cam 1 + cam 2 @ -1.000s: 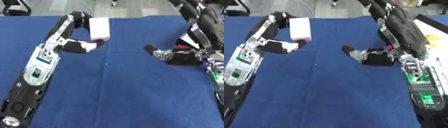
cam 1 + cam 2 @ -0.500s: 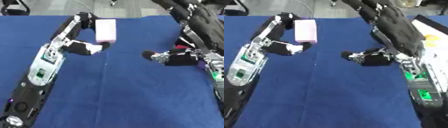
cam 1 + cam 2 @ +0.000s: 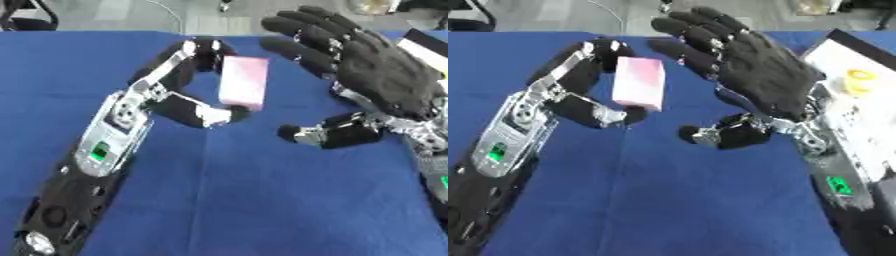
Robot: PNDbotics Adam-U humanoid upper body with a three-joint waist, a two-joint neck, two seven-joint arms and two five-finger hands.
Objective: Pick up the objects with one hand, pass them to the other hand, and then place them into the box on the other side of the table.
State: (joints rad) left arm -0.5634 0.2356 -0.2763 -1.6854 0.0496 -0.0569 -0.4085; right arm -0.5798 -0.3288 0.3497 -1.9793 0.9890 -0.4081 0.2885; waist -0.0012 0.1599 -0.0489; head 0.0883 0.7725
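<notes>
Pinched between thumb and curled fingers of the left hand (image 3: 179, 97), the pink block (image 3: 242, 88) is held upright above the blue tabletop (image 3: 262, 200), its free side turned toward the right hand (image 3: 754, 75), which is spread wide, presumably to receive it. The box (image 3: 859, 107) waits at the right edge.

The right edge is cutting off the white box (image 3: 852, 107), though a large part of it is showing, with a yellow thing (image 3: 859, 80) inside too blurred to identify. The left robot hand (image 3: 188, 82) is covering the near edge of the pink block (image 3: 243, 88). The right robot hand (image 3: 750, 70) is hiding part of the counter (image 3: 667, 200) beneath it.
</notes>
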